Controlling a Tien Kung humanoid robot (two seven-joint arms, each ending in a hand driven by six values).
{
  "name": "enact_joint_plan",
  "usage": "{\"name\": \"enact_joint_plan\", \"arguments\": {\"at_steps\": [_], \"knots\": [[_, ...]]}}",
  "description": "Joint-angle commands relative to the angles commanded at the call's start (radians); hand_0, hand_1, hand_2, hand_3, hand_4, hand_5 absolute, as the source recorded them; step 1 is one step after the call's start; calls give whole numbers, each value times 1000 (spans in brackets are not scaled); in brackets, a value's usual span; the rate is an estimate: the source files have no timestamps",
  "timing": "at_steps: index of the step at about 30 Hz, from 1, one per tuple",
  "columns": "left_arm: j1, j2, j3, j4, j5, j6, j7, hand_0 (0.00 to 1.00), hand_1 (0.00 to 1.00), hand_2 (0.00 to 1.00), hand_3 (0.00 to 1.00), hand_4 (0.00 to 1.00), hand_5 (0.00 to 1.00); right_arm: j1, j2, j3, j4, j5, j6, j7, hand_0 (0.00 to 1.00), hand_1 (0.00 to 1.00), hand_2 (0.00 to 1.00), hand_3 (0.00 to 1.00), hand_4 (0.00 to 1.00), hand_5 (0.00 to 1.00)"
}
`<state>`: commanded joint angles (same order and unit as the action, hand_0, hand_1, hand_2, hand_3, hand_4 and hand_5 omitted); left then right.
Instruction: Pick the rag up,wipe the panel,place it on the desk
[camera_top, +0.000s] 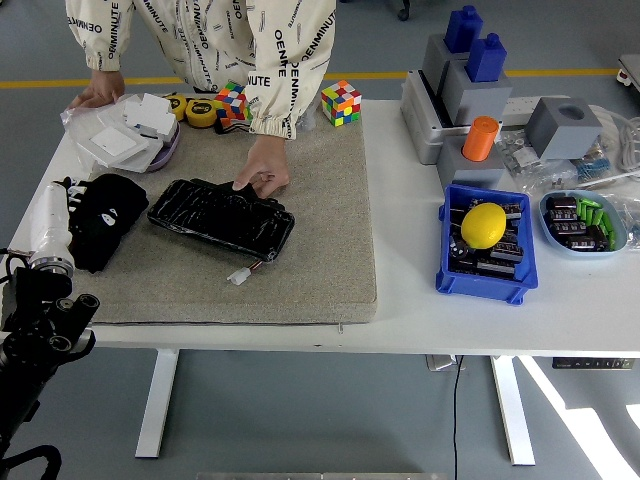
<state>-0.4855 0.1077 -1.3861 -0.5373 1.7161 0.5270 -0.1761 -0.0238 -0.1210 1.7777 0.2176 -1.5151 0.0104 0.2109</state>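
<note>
On the left part of the white table (420, 310), a grey felt mat (320, 250) carries a black panel (222, 217), lying flat and slightly skewed, with a short lead ending in a small white connector (238, 277) at its near side. At the mat's left edge: black rag (103, 218), bunched, partly on the mat and partly over the table. Left hand (62, 215), white-sleeved at the wrist, lies along the rag's left side and touches it; whether the fingers clasp the cloth or merely rest against it cannot be told, as they merge with the black fabric. Left arm (40, 330), black, enters from the lower left corner. Far side: a person in a white printed jacket (200, 40); one hand (262, 170) presses on the panel's far edge, the other hand (98, 92) rests on clear bags of white parts (125, 125) at the far left. Beside these, yellow tape measures (195, 108) and two colour cubes (340, 102), one partly behind the sleeve. Right half: blue bin (485, 275) holding a yellow lemon (484, 225) on dark parts; pale blue dish (582, 222) with small green and black items; grey stands (470, 95) with blue blocks (475, 45) and an orange cylinder (480, 138).
</note>
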Motion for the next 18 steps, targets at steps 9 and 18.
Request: {"name": "enact_joint_plan", "arguments": {"at_steps": [9, 18], "knots": [[14, 1, -30, -21, 12, 3, 20, 563, 748, 762, 781, 963, 211, -2, 1, 6, 0, -3, 0, 0, 544, 560, 492, 522, 889, 351], [46, 12, -50, -104, -30, -24, 62, 543, 759, 812, 841, 998, 290, -2, 1, 10, 1, -4, 1, 0, 543, 560, 492, 522, 890, 351]]}}
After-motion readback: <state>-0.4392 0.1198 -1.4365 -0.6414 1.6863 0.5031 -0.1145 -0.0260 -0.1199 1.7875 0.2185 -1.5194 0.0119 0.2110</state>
